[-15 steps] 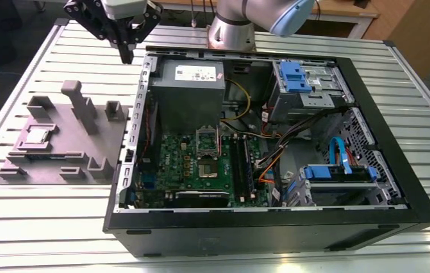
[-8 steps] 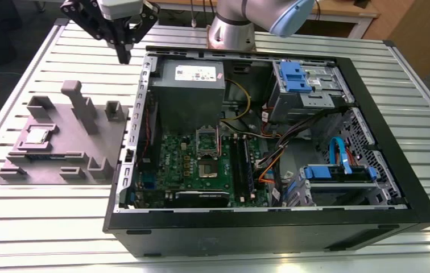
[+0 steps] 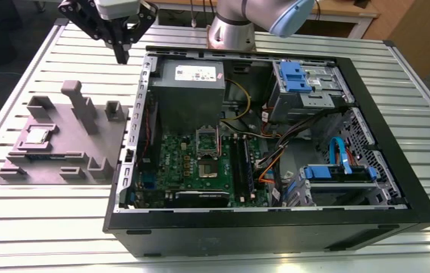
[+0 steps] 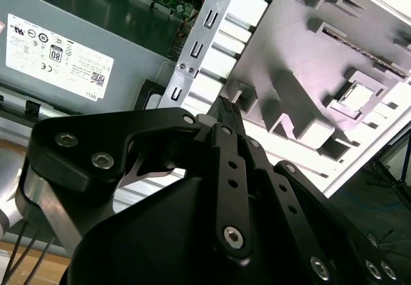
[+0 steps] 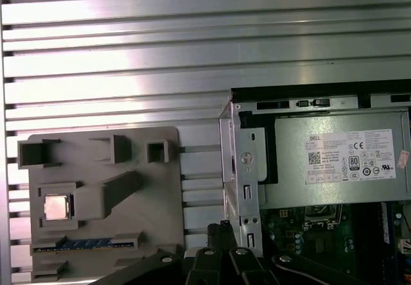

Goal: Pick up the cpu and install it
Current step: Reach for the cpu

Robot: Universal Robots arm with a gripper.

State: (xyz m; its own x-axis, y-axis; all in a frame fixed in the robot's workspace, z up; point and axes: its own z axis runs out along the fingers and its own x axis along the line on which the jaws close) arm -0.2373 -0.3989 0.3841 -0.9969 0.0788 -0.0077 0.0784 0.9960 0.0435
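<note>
The cpu [image 3: 37, 135] is a small square silver chip lying in a recess of the grey fixture [image 3: 86, 142], on the table at the exterior view's left. It also shows in both wrist views, as the cpu [image 5: 56, 207] and the cpu [image 4: 356, 95]. My gripper [image 3: 122, 56] hangs high over the table's far side, between the fixture and the open computer case [image 3: 276, 227], well away from the cpu. Its black fingers [image 4: 225, 108] taper together to a point with nothing between them. Inside the case, the green motherboard [image 3: 177, 153] carries the socket [image 3: 208, 149].
A grey power supply [image 3: 188, 85] with a white label sits at the case's far end, above the motherboard. Cables and blue drive brackets [image 3: 340, 170] crowd the case's other half. A memory stick [image 5: 87, 242] lies in a fixture slot. Upright fixture posts [image 3: 74, 99] stand beside the cpu.
</note>
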